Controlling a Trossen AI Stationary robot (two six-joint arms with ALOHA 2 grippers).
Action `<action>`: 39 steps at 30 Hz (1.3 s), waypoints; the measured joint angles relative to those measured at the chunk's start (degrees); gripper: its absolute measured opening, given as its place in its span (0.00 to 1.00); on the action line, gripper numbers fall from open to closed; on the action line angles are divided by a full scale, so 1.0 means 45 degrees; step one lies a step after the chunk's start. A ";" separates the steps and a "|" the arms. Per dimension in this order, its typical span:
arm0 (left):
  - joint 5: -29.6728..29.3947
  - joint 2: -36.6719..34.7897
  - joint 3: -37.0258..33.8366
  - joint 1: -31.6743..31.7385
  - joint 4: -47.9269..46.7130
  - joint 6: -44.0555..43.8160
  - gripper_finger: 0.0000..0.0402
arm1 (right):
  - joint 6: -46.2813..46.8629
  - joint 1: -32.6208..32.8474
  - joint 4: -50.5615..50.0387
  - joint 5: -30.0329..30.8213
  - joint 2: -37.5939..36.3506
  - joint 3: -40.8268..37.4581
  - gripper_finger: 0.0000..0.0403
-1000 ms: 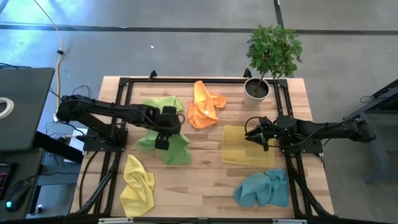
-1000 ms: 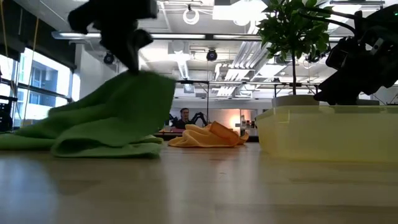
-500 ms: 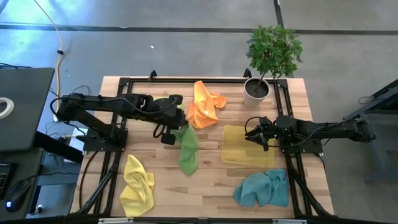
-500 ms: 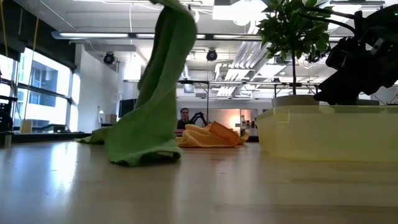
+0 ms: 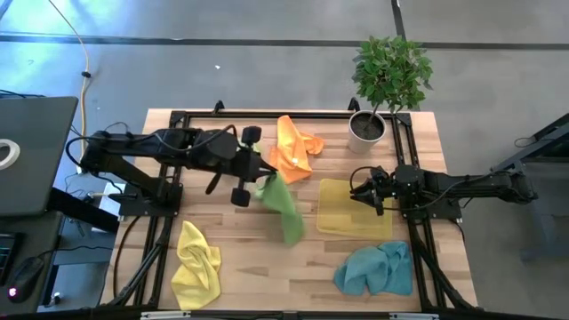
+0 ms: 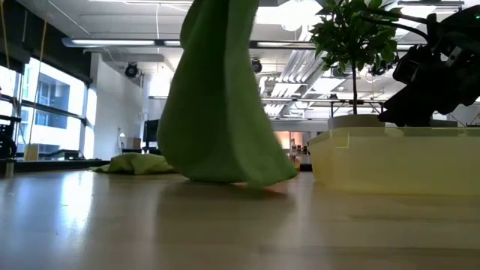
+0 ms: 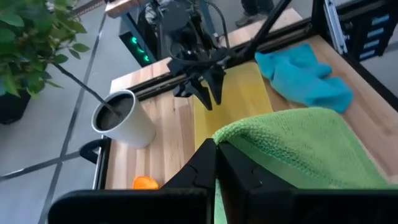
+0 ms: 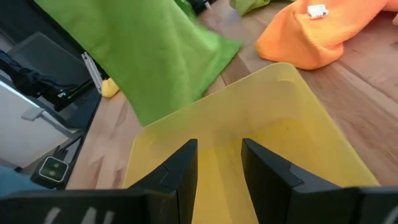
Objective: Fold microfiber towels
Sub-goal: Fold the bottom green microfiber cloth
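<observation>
Altogether: 2 green towels [image 5: 283,203], 1 yellow [image 5: 196,263], 1 orange [image 5: 292,148], 1 teal [image 5: 377,268].

A light wooden slatted table top [image 5: 267,267] framed by black metal rails is set on a grey concrete floor [image 5: 222,62] crossed by dark seams. A leafy green plant in a white cylindrical pot [image 5: 366,130] is placed at the table's far right corner, and a dark flat desk surface [image 5: 27,151] is seen to the left. Beyond the table, tall bright windows [image 6: 37,105], a white wall and a ceiling with exposed pipes and lamps [image 6: 247,15] are shown.
</observation>
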 joint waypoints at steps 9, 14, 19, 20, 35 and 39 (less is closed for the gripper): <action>-0.0004 0.0000 0.0235 0.0005 0.0528 -0.0200 0.00 | 0.0506 -0.0005 -0.0033 0.1288 -0.0002 -0.0005 0.29; -0.0004 0.0000 0.0235 0.0005 0.0978 -0.0416 0.00 | 0.0334 0.0000 -0.0160 0.1312 -0.0002 -0.0005 0.29; 0.0000 0.0000 0.0235 0.0005 0.1064 -0.0633 0.00 | 0.1260 -0.0001 0.0997 0.1862 0.0003 -0.0005 0.29; 0.0000 0.0000 0.0235 0.0005 0.1071 -0.0706 0.00 | 0.1765 -0.0005 0.1337 0.1993 0.0003 -0.0005 0.29; -0.0004 0.0005 0.0235 0.0005 0.2706 -0.1197 0.00 | 0.2769 -0.0004 0.4340 0.5508 0.0002 -0.0005 0.29; -0.0005 0.0007 0.0240 0.0005 0.2933 -0.1158 0.00 | 0.3194 -0.0010 0.4457 0.6253 0.0003 -0.0005 0.29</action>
